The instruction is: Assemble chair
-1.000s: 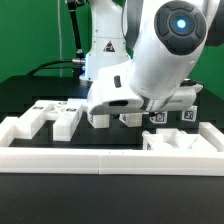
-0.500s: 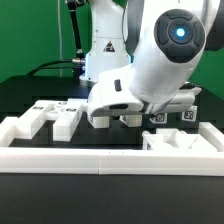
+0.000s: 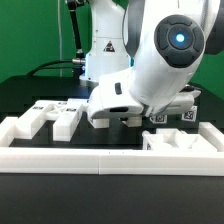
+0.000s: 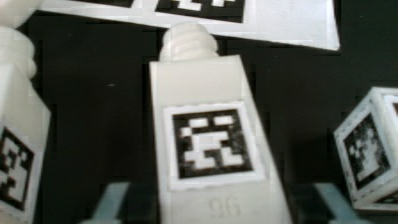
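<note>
White plastic chair leg [image 4: 210, 130] lies flat on the black surface [image 4: 98, 70], tag up, ribbed peg end twd the marker board [image 4: 276, 22]. Fingers [image 4: 112, 203] spread, one each side of the leg, gaps both sides, no contact. Left neighbour part [image 4: 18, 110] & right neighbour part [image 4: 370, 140] flank it, apart. Ext. view: arm [image 3: 165, 60] low over surface, behind the border wall [image 3: 100, 160].

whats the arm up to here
The arm is bent low over the black table. Its tool is open and straddles a white tagged leg, one finger on each side, with no grip yet. Other white parts lie loose nearby, so the chair looks far from assembled.
</note>
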